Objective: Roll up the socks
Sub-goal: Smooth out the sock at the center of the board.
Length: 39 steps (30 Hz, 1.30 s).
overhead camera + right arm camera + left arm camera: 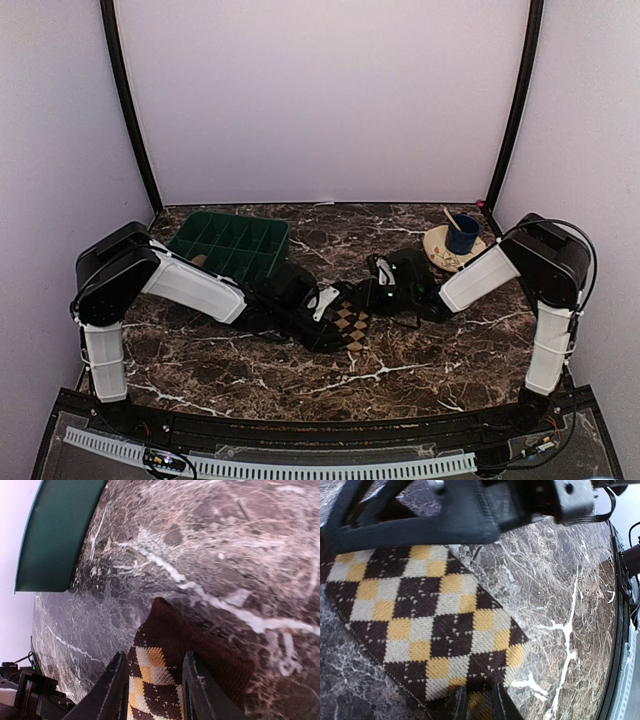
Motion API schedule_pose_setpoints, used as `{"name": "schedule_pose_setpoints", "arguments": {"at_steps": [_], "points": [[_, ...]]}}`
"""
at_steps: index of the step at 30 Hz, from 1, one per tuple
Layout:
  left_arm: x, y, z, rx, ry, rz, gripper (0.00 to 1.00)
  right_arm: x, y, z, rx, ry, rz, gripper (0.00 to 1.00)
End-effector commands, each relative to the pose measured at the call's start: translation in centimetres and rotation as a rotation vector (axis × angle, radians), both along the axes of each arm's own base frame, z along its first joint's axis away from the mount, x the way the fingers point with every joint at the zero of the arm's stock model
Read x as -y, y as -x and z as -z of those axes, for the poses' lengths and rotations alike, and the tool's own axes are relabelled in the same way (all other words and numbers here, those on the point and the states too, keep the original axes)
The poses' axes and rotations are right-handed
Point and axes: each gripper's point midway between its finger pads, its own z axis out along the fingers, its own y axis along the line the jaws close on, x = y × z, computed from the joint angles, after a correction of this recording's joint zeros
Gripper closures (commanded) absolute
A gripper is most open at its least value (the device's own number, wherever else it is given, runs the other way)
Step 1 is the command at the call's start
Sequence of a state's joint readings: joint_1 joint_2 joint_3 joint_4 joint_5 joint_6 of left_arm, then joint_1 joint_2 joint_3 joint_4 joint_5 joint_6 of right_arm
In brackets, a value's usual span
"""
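One of the socks, brown-and-black with tan and cream diamonds (350,322), lies flat on the dark marble table at the middle. In the left wrist view its checkered face (420,615) covers the lower left of the frame. My left gripper (479,706) is shut on its near edge, with a fold of fabric between the narrow fingers. My right gripper (152,690) is shut on the opposite end, where the dark brown tip (165,625) rises in a peak. From above, the left gripper (322,302) and right gripper (385,285) face each other across the sock. A small tan patch (200,260), possibly the other sock, shows by the tray.
A green divided tray (230,243) stands at the back left, and its edge shows in the right wrist view (55,530). A plate (443,255) with a blue cup (462,235) sits at the back right. The right arm's black body (470,515) crosses the top of the left wrist view.
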<state>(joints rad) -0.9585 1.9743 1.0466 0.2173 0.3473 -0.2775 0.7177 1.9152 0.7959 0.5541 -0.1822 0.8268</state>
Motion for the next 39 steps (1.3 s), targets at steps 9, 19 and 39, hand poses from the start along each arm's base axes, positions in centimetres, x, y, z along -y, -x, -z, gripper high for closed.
{"name": "schedule_pose_setpoints", "arguments": {"at_steps": [9, 19, 39], "points": [[-1.1, 2.8, 0.7, -0.059, -0.073, 0.006, 0.78, -1.6, 1.5, 2.3, -0.063, 0.099, -0.129, 0.66], [-0.8, 0.8, -3.8, 0.063, -0.023, -0.047, 0.68, -3.8, 1.1, -3.2, 0.145, 0.087, -0.26, 0.58], [-5.0, 3.9, -5.3, 0.33, -0.08, 0.183, 0.57, -2.7, 0.3, -8.0, 0.308, 0.198, -0.282, 0.52]]}}
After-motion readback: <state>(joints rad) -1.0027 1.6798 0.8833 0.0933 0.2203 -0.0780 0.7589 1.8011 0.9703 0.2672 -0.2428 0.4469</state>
